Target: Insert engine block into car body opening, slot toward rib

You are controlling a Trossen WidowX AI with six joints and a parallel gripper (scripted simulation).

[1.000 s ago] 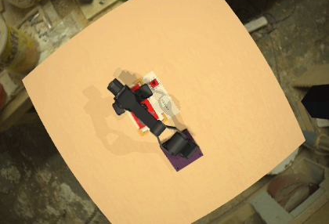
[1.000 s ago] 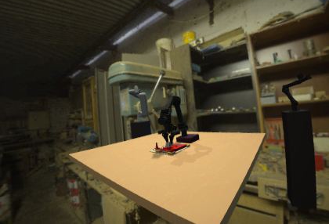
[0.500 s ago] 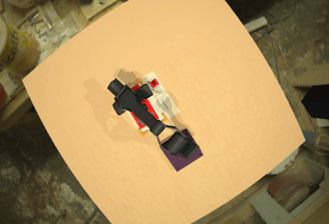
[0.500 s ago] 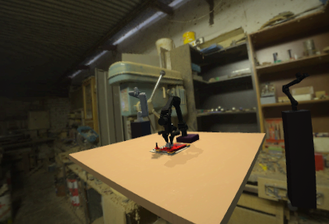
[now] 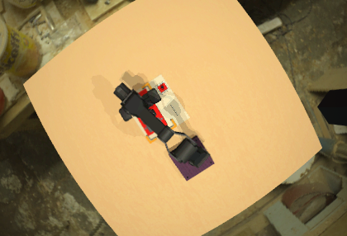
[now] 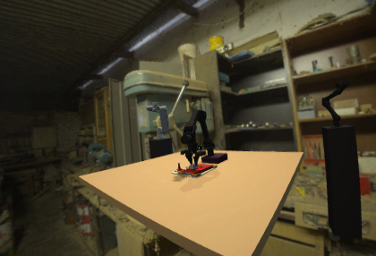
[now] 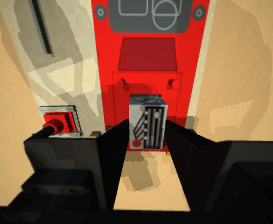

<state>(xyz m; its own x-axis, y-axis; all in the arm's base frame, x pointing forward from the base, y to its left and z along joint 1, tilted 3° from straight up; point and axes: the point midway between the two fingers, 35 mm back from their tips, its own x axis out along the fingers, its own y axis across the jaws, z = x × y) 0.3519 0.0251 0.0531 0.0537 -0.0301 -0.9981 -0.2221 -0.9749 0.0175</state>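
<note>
While part-open, claw (image 7: 147,131) around engine block (image 7: 147,122).

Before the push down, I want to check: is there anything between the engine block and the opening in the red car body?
Nothing visible. The gripper holds the engine block over the front of the red car body. A small red part lies off to the side, outside the path.

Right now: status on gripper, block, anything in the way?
Gripper shut on the block. Block over the red car body, near its opening; can't tell if seated. Small red part beside the left finger, apart from it.
</note>
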